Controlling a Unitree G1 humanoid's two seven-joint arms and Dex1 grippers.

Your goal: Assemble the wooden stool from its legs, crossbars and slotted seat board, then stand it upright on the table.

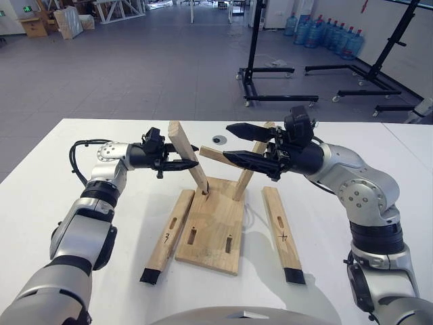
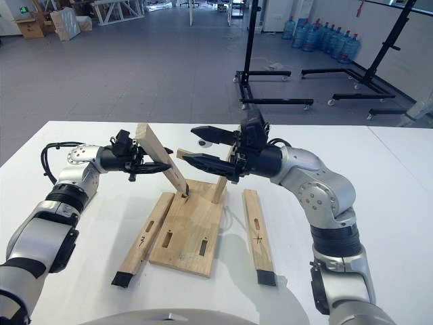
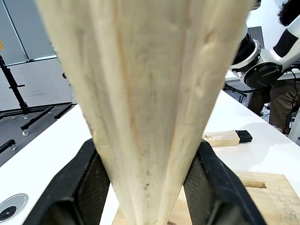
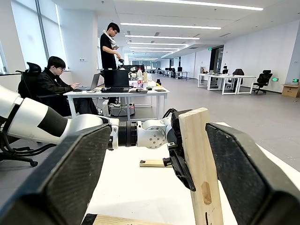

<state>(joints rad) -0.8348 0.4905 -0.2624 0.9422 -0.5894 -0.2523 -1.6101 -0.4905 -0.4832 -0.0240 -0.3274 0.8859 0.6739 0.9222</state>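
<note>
seat board (image 1: 213, 218) flat | left slotted leg (image 1: 179, 139), right slotted leg (image 1: 242, 183) tilted | loose legs (image 1: 169, 233) flat alongside

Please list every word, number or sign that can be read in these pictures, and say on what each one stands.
"3": handwritten on the left lying leg.
"+": a handwritten cross-like mark, perhaps a 4, on the right lying leg.
Green sign in the far room: too small to read.
</note>
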